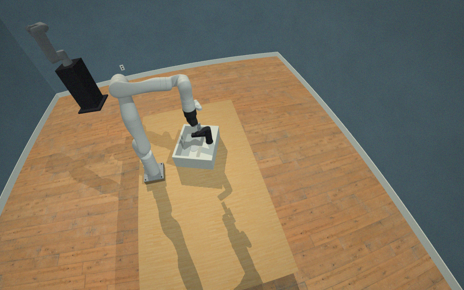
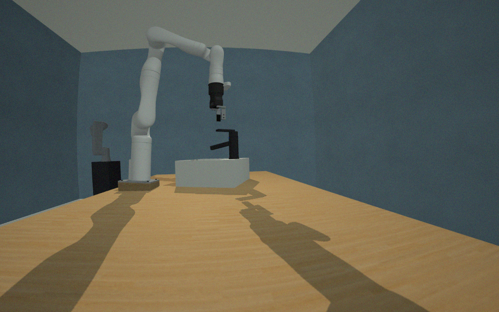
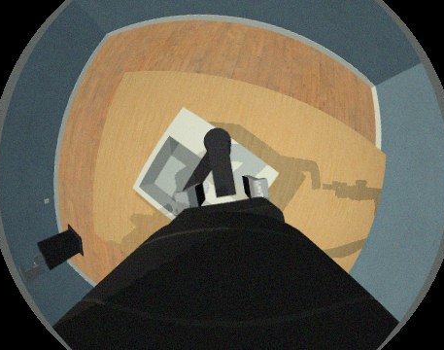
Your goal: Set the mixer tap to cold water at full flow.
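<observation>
- The black mixer tap (image 2: 234, 145) stands on the back rim of a white sink basin (image 2: 212, 172), which sits on the desk (image 2: 243, 240).
- Its lever (image 2: 225, 131) lies flat, level with the top of the tap body.
- The tool (image 2: 220, 115) hangs above the lever, apart from it, fingers spread wide and holding nothing.
- The white arm (image 2: 146, 100) rises from its base plate (image 1: 160, 176) just beside the basin.
</observation>
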Tool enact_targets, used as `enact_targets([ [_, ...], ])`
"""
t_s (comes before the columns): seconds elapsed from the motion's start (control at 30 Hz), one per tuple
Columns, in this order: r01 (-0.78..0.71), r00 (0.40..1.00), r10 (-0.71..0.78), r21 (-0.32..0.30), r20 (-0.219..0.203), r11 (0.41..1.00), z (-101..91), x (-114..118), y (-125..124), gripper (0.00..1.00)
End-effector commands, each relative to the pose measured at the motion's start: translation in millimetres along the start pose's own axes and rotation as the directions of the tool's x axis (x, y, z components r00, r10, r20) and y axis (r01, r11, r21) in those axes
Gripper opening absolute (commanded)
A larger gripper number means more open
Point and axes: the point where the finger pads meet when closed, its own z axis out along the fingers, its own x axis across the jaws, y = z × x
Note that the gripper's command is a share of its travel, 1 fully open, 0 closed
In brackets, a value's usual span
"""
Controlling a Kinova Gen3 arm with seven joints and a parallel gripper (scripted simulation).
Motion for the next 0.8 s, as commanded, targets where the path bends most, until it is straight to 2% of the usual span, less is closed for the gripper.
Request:
enact_targets([
  [0.0,0.001,1.000,-0.001,0.005,0.000,1.000,-2.9,0.2,-1.1,1.00],
  [0.2,0.001,1.000,-0.001,0.005,0.000,1.000,-3.4,0.2,-1.1,1.00],
  [0.23,0.001,1.000,-0.001,0.005,0.000,1.000,-3.4,0.2,-1.1,0.00],
  [0.77,0.001,1.000,-0.001,0.005,0.000,1.000,-3.4,0.2,-1.1,0.00],
])
